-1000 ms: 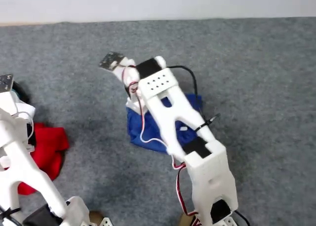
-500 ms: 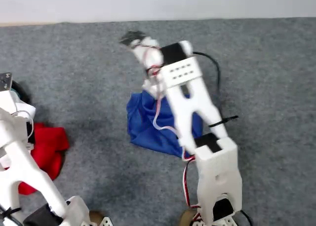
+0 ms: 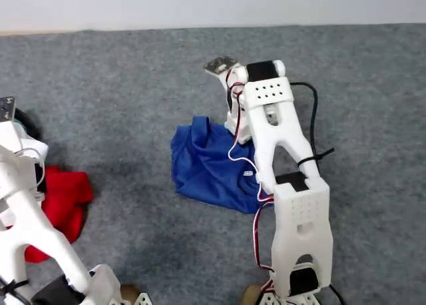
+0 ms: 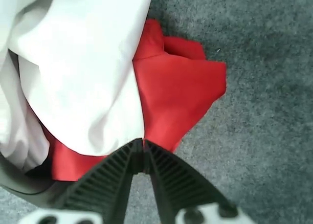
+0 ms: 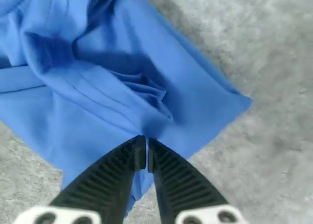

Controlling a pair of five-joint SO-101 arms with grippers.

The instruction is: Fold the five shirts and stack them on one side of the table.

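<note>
Right wrist view: right pincer (image 5: 142,145) closed at blue shirt (image 5: 98,87); grip on cloth unconfirmed. Left pincer (image 4: 143,150) closed, empty, above red shirt (image 4: 181,97) and white shirt (image 4: 83,62) on surface (image 4: 274,62).

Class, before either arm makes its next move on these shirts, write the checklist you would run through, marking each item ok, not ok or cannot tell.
1. Right end effector shut, over the blue shirt: ok.
2. Blue cloth actually gripped by it: cannot tell.
3. Blue shirt lying flat, ready to fold: not ok, rumpled.
4. Left end effector shut, above the red shirt and the white cloth: ok.
5. Red shirt folded: not ok, bunched, with the white cloth overlapping it.
</note>
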